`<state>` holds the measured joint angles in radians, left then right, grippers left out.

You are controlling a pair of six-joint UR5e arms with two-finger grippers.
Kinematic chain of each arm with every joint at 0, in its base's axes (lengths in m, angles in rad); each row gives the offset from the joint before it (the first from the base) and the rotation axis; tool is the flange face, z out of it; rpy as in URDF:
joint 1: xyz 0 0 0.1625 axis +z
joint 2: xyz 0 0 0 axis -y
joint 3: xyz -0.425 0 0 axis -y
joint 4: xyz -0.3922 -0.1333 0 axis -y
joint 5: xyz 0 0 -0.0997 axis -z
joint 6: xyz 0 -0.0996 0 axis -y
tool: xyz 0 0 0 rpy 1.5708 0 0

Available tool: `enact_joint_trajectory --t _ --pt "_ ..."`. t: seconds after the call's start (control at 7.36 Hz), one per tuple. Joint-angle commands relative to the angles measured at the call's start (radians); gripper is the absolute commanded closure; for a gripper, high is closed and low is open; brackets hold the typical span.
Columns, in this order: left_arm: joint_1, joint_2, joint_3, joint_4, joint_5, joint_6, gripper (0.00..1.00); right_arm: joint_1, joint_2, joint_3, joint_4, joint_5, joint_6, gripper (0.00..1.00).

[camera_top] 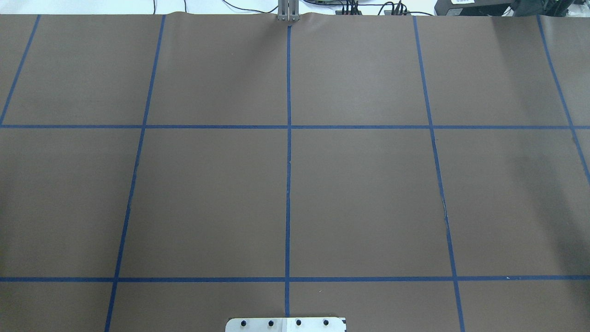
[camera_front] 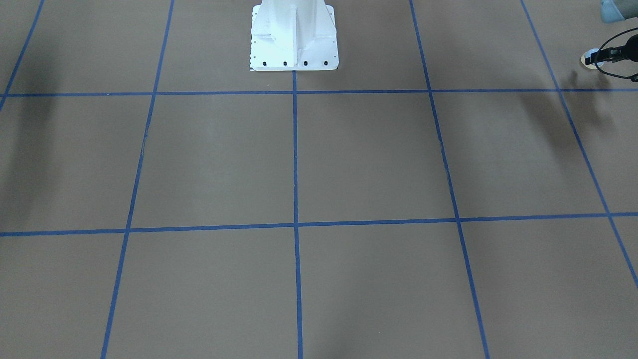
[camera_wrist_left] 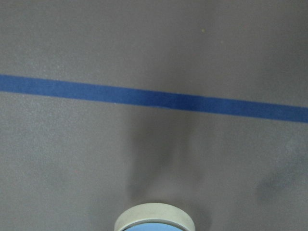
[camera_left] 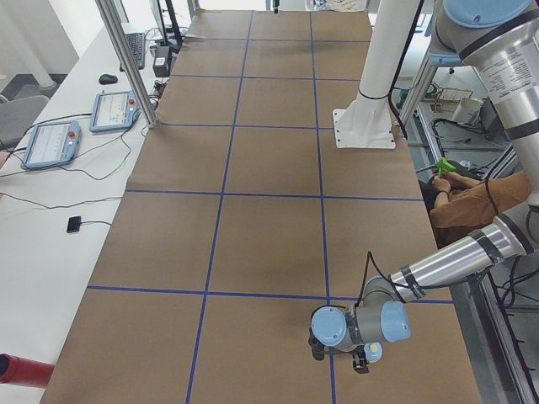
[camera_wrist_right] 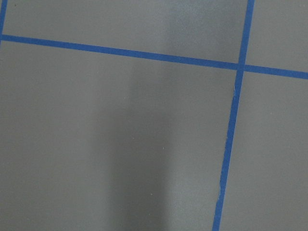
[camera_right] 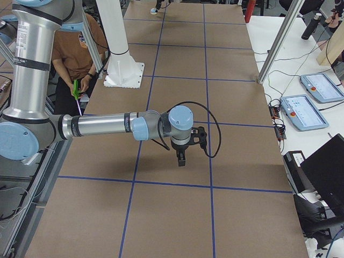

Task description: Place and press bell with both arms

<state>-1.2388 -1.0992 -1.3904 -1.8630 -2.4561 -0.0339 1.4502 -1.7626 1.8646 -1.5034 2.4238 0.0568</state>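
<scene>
The bell (camera_front: pixel 591 59), light blue with a cream base, is at the table's far left end, at the right edge of the front-facing view. My left gripper (camera_front: pixel 599 57) has its black fingertips right at the bell; they are open, not closed on it. The left wrist view shows the bell (camera_wrist_left: pixel 155 220) directly below, at the bottom edge. The left arm (camera_left: pixel 438 269) reaches low over that end. My right gripper (camera_right: pixel 181 159) shows only in the exterior right view, pointing down above bare table, far from the bell; it is open.
The brown table (camera_top: pixel 368 193) carries a blue tape grid. The white pedestal base (camera_front: pixel 294 35) stands at the robot's side. A seated person (camera_right: pixel 75 48) is behind the table's edge. Control tablets (camera_left: pixel 50 143) and metal posts (camera_left: pixel 126 59) stand along the operators' side.
</scene>
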Motion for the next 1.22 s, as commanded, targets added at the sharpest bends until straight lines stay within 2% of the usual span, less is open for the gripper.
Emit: enact_joint_trajectory --t 0.0,1.09 --pt "0.024 -0.001 0.011 -0.005 0.003 0.011 0.01 -0.007 0.0 0.002 0.0 0.0 0.0 0.0" --pt "0.053 -0.008 0.034 -0.015 0.029 0.014 0.01 -0.019 0.0 0.01 0.0 0.0 0.0 0.0"
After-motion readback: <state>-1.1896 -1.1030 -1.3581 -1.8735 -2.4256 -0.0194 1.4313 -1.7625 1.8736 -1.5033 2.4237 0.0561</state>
